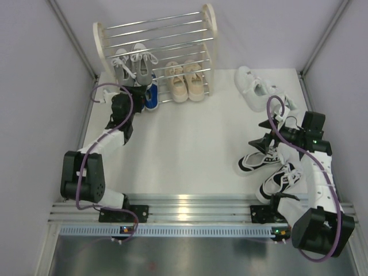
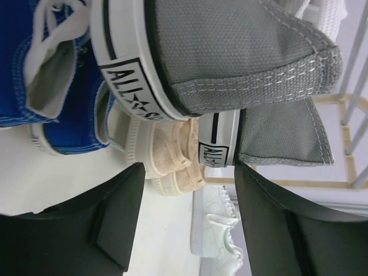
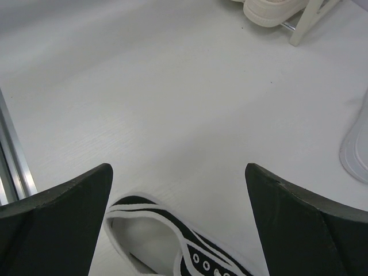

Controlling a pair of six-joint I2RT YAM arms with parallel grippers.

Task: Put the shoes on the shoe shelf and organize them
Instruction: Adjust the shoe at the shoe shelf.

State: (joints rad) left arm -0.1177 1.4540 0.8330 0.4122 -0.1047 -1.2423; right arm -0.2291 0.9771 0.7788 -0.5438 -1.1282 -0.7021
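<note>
Up at the far edge of the table [image 1: 190,144] we see the shoe shelf [image 1: 210,29], its rounded cream side panels joined by thin, shiny chrome rods. It holds the grey pair [image 1: 141,63] on the left, heels toward us and resting on rods higher than the beige pair [image 1: 175,80], which sits low on the right. A blue shoe [image 1: 152,96] lies at the shelf's lower left corner; we cannot tell whether it rests on the lowest rods or on the table.

From the left wrist, the grey uppers are woven canvas with pale stitching along the heel. White rubber soles carry a black stripe and a printed heel patch. The blue canvas has thick white laces.

The left gripper [image 2: 187,172] hangs just before those heels. Its matte black fingers [image 2: 115,218] stand apart, with nothing clamped between them.

Off the shelf, the smooth white pair [image 1: 251,86] lies on the table to its right. The black-and-white pair [image 1: 261,160] lies nearer the arms.

The right gripper [image 3: 178,172] hovers over one black-and-white shoe, jaws spread wide and released, touching nothing we can make out.
</note>
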